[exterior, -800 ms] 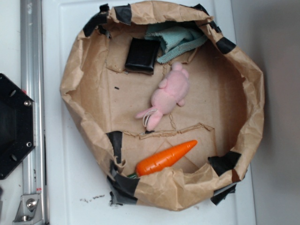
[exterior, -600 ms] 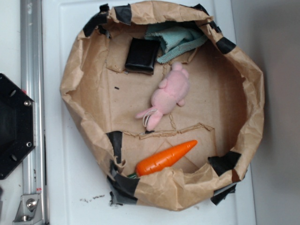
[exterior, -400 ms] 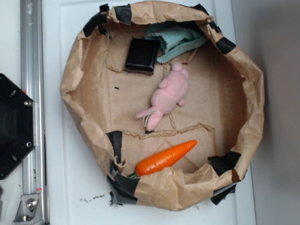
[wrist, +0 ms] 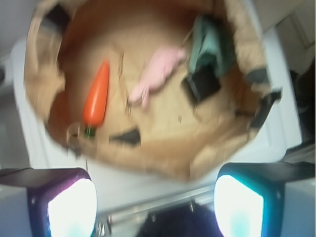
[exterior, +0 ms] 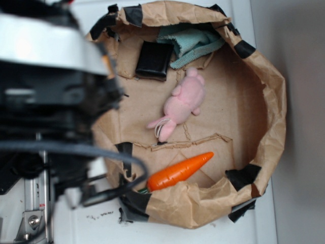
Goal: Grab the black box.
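Observation:
The black box [exterior: 154, 59] lies flat near the far rim inside the brown paper bag [exterior: 274, 112], beside a teal cloth [exterior: 190, 40]. In the blurred wrist view the black box [wrist: 203, 84] shows at upper right of the bag floor. My arm [exterior: 51, 91] fills the left of the exterior view, over the bag's left rim and well short of the box. In the wrist view my gripper [wrist: 155, 205] is open, fingers [wrist: 71, 207] wide apart with nothing between them, hovering outside the bag above the rail.
A pink plush toy [exterior: 183, 101] lies in the bag's middle and an orange carrot [exterior: 180, 171] near its front wall. Black tape strips [exterior: 242, 176] patch the rim. A metal rail [exterior: 31, 213] runs along the left, and a grey wall [exterior: 304, 101] stands at right.
My arm has swung into the exterior view from the left, covering the rail and the black hexagonal plate. Nothing inside the bag has moved.

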Robot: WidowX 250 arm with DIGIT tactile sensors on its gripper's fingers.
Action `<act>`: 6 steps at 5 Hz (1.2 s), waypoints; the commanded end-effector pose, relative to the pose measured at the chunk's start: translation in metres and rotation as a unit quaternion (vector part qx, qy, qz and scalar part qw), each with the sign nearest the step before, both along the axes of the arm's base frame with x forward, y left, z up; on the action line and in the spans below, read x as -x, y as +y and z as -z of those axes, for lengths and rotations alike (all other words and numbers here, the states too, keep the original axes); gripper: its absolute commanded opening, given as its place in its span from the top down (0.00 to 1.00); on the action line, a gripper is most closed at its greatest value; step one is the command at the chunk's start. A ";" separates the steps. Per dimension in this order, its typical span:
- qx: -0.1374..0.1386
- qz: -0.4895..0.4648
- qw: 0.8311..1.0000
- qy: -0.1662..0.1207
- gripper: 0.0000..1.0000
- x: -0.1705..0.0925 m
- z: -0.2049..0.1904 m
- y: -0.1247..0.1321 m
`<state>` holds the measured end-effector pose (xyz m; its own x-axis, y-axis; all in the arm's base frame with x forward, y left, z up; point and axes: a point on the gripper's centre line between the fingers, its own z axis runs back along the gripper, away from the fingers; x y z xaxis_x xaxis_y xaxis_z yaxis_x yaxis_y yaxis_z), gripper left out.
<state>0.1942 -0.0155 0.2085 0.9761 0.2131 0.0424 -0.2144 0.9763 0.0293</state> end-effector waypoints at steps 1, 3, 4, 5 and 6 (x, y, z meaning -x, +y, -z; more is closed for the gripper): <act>0.042 -0.204 0.977 -0.048 0.00 -0.029 0.037 0.002; 0.061 -0.405 0.911 -0.050 0.00 -0.037 0.080 0.032; 0.045 -0.421 0.904 -0.059 0.00 -0.044 0.083 0.054; 0.003 -0.455 0.888 -0.066 0.00 -0.051 0.084 0.071; -0.043 -0.503 0.861 -0.071 0.00 -0.050 0.084 0.078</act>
